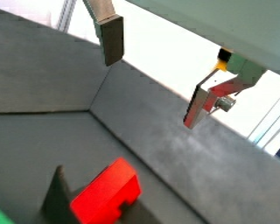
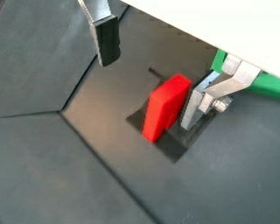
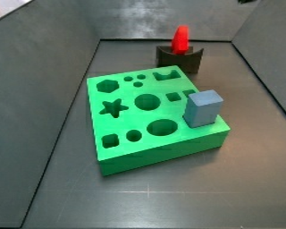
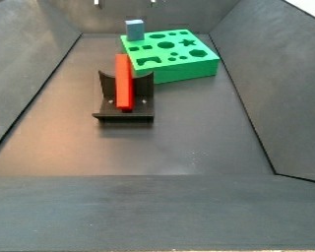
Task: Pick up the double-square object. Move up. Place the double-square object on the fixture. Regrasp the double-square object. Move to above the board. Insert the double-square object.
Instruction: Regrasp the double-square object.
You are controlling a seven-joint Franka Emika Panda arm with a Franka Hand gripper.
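The double-square object (image 3: pixel 180 38) is a small red block standing upright on the dark fixture (image 3: pixel 179 59), behind the green board (image 3: pixel 146 116). A side view shows the same red block (image 4: pixel 122 81) leaning on the fixture's upright (image 4: pixel 123 103). In both wrist views my gripper (image 1: pixel 157 73) (image 2: pixel 150 73) is open, with nothing held between the plates. It hangs above the red block (image 2: pixel 166 107), which lies below and close to one finger (image 2: pixel 195 103). The red block (image 1: pixel 108 191) and fixture (image 1: pixel 55 197) show low in a wrist view. The gripper itself is out of both side views.
A grey-blue cube (image 3: pixel 204 108) (image 4: pixel 134 28) sits on the board's corner. Dark sloping walls (image 3: pixel 62 98) enclose the floor on all sides. The board (image 4: pixel 173 51) lies next to the fixture, and its edge (image 2: pixel 265 86) shows past one finger.
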